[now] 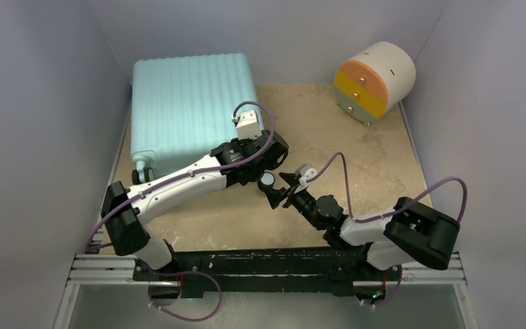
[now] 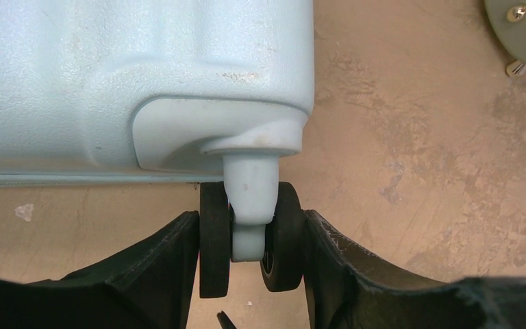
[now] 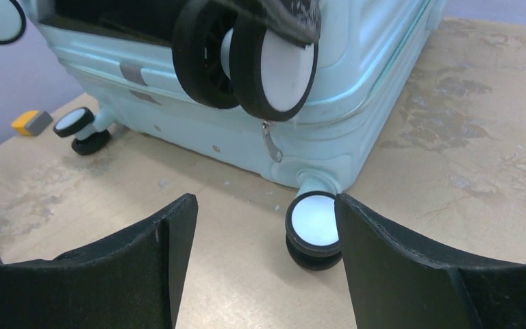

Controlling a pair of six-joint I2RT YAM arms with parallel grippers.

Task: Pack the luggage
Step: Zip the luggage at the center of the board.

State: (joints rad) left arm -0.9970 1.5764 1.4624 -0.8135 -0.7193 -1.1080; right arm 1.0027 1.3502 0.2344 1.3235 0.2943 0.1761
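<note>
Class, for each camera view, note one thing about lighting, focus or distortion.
Top external: soft even light, faint shadows, walls splaying outward. Left wrist: luggage shell and wheel sharp, the fingers nearly featureless black. Right wrist: the nearest wheel looms large, soft shadow under the luggage.

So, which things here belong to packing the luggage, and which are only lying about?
For the job: teal luggage; its wheel, between the fingers of the left gripper.
Lying about: round drawer unit; small yellow and grey block.
</note>
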